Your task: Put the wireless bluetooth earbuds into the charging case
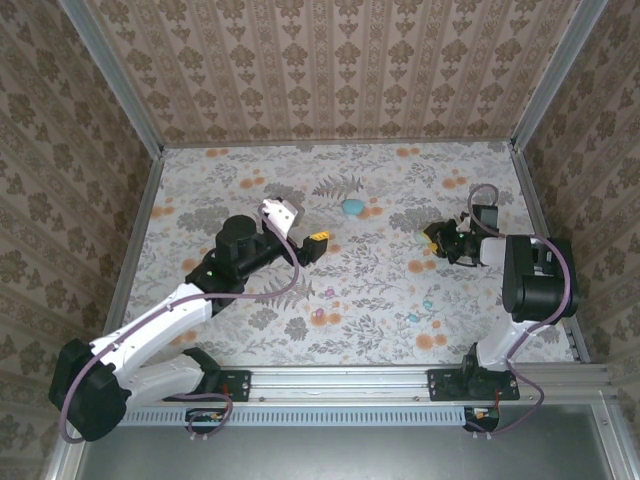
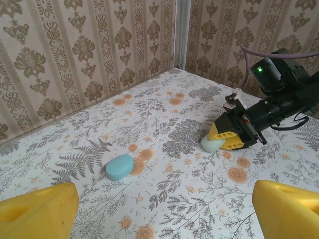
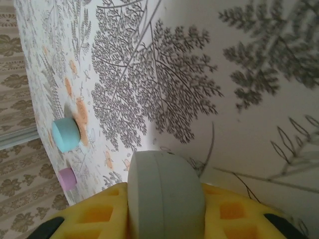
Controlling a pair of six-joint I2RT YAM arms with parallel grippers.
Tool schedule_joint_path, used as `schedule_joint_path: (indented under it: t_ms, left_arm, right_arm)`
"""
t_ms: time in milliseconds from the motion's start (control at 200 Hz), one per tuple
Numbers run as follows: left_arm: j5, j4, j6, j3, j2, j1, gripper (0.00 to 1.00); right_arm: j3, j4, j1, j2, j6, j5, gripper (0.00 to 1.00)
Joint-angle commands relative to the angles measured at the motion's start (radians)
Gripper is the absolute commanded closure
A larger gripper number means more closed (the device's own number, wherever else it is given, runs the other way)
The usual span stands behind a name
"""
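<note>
The right gripper (image 1: 432, 240) pinches one pale case (image 3: 164, 196), one cyan case (image 2: 119, 167) lies loose; left gripper (image 1: 318, 242) spread.

left claw (image 1: 318, 241): spread wide, arm stretched forward | right claw (image 1: 432, 238): clamped on charging case (image 3: 164, 199), arm folded

Cyan case (image 1: 352, 208) on floral cloth (image 1: 380, 300)
</note>
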Motion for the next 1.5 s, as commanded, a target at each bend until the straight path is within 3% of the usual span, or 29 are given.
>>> schedule_joint_path:
  t_ms: [0,100,465,640,790,1065,1495]
  left_arm:
    - [-0.001,-0.004,-0.012,0.033,0.0,0.006,0.09]
    - [0.002,-0.004,-0.011,0.032,0.001,0.006,0.09]
    - [0.009,0.0,-0.006,0.011,-0.02,0.011,0.09]
    - [0.003,-0.008,-0.009,-0.003,-0.043,0.019,0.08]
    - [-0.025,-0.01,-0.023,-0.021,-0.056,0.031,0.08]
    - [-0.045,-0.035,-0.056,-0.041,-0.082,0.074,0.08]
    - [-0.025,-0.075,-0.066,-0.06,-0.116,0.16,0.08]
  right_arm:
    - [-0.007,0.004,0.0,0.008,-0.012,0.001,0.71]
    - [-0.013,-0.061,0.0,-0.016,-0.039,0.026,0.61]
    - [0.027,-0.398,-0.001,-0.198,-0.221,0.195,0.39]
    - [0.08,-0.508,0.006,-0.309,-0.302,0.256,0.37]
    - [0.165,-0.486,0.125,-0.333,-0.448,0.247,0.39]
    - [0.59,-0.708,0.356,0.033,-0.735,0.247,0.39]
    - [1.133,-0.849,0.405,0.497,-0.803,0.154,0.32]
